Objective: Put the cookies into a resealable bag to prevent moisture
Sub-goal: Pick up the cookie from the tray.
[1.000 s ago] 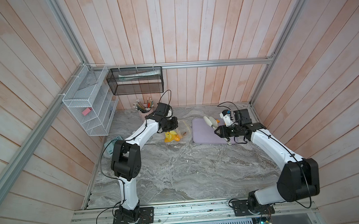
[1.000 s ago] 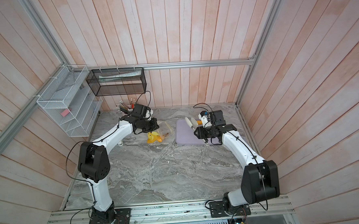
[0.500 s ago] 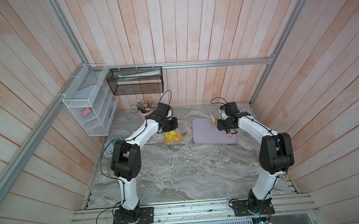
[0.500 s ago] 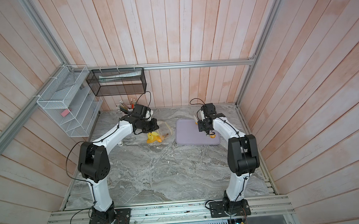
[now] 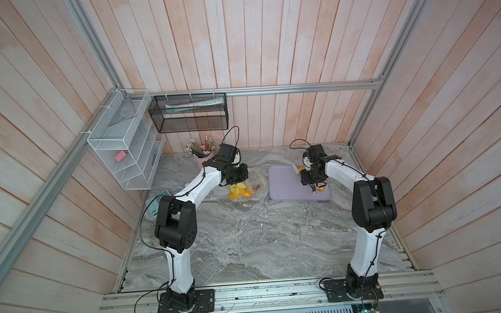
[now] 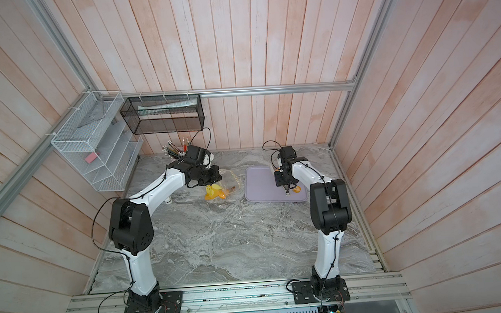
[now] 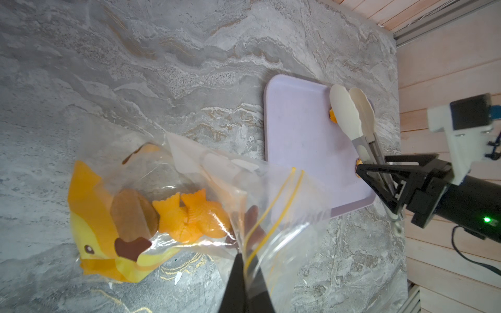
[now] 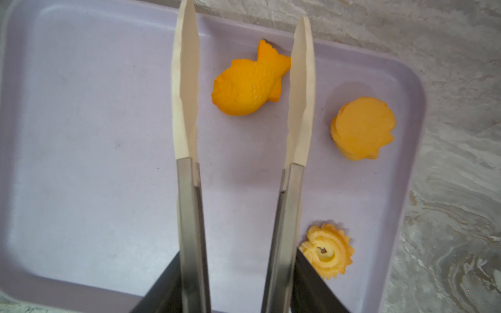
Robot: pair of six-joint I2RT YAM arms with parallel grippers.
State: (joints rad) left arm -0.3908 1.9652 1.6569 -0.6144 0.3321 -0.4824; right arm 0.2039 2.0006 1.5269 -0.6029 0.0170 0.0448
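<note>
The clear resealable bag (image 7: pixel 244 189) lies on the marble left of the lilac tray (image 7: pixel 298 135), and my left gripper (image 7: pixel 245 260) is shut on its edge by the yellow seal strip. Orange fish cookies (image 7: pixel 189 216) and a brown cookie (image 7: pixel 132 214) sit inside it. My right gripper (image 8: pixel 238 271) is shut on metal tongs (image 8: pixel 185 94) with white tips, whose arms stand apart over the tray (image 8: pixel 81 135). A fish cookie (image 8: pixel 248 86) lies between the tips, not pinched. A shell cookie (image 8: pixel 363 127) and a swirl cookie (image 8: pixel 328 253) lie beside them.
A pencil cup (image 5: pixel 200 154) stands at the back left behind my left arm. A white wire shelf (image 5: pixel 125 152) and a black mesh basket (image 5: pixel 188 113) hang on the walls. A teal packet (image 5: pixel 157 200) lies by the left edge.
My right arm has refolded and its wrist has turned, so the tongs now lie along the tray's right side with their arms a little wider. The left gripper and bag have not moved.
</note>
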